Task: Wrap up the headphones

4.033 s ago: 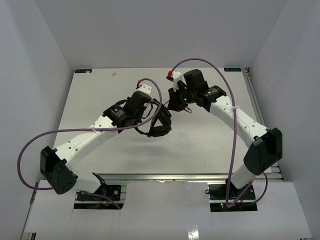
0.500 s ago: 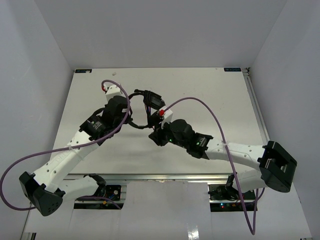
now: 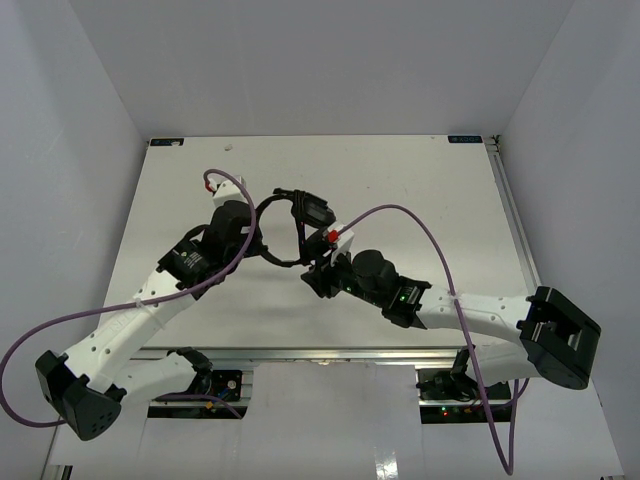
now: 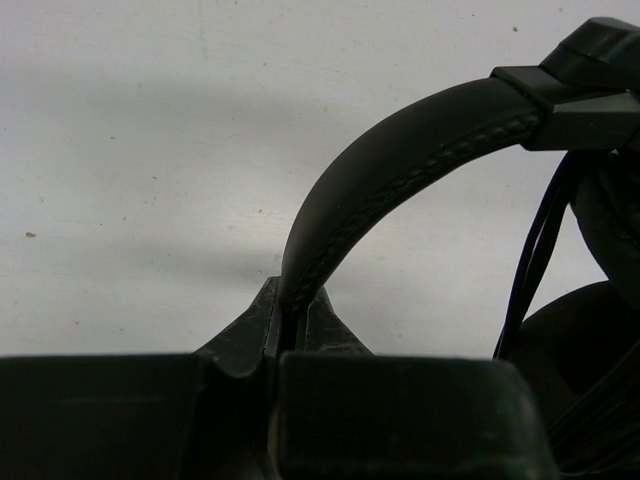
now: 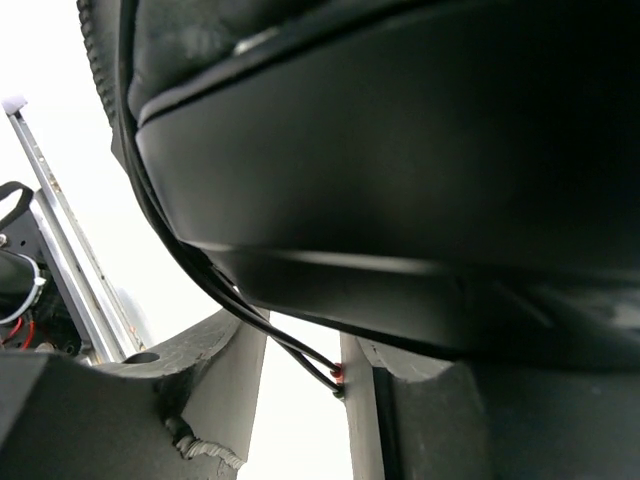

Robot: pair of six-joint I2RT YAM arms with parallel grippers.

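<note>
Across the middle of the white table (image 3: 420,180), the left arm (image 3: 150,300) and the right arm (image 3: 470,310) reach in from the near edge and meet. Between their tips, near the table's centre, are the black headphones (image 3: 312,212). The left gripper (image 4: 293,315) is clenched on the headband (image 4: 400,160), whose stitched arc rises from between its fingers toward the right. An earcup (image 5: 400,150) fills the right wrist view (so close that little else shows). The right gripper (image 5: 300,370), just on the near side of the headphones, is released, its jaws standing apart. The thin dark cable (image 5: 180,250) curves round the earcup and drops into that gap. A reddish plug (image 5: 338,376) shows beside one finger; whether it touches, I cannot tell.
</note>
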